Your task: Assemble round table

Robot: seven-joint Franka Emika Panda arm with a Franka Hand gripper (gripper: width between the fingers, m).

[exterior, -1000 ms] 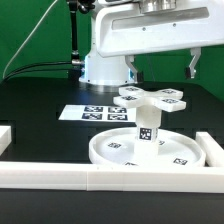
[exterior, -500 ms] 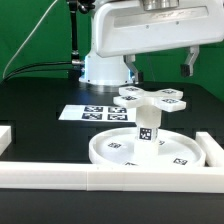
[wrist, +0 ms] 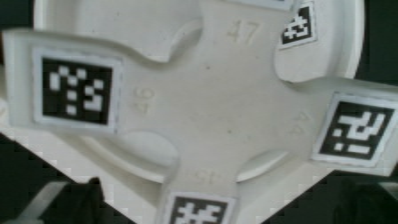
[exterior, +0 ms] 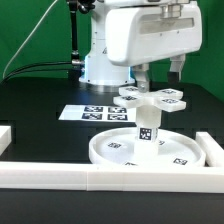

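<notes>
The white four-armed cross piece point(exterior: 152, 97) sits on top of the short post above the disc and fills the wrist view point(wrist: 196, 110), with tags on its arms. The short post point(exterior: 148, 129) stands upright in the middle of the large round rimmed disc point(exterior: 120, 152) at the front. My gripper point(exterior: 160, 70) hangs just above the cross piece. Its fingers point(exterior: 143, 76) stand apart and hold nothing. The fingers show in the bottom corners of the wrist view.
The marker board point(exterior: 92, 113) lies flat to the exterior view's left of the cross piece. White border rails run along the front point(exterior: 90, 177), the exterior view's right point(exterior: 214, 150) and its left point(exterior: 5, 135). The robot base point(exterior: 100, 68) stands behind.
The hand has turned over the cross piece, and its two fingers now appear closer together in the exterior view. The furniture parts have not moved.
</notes>
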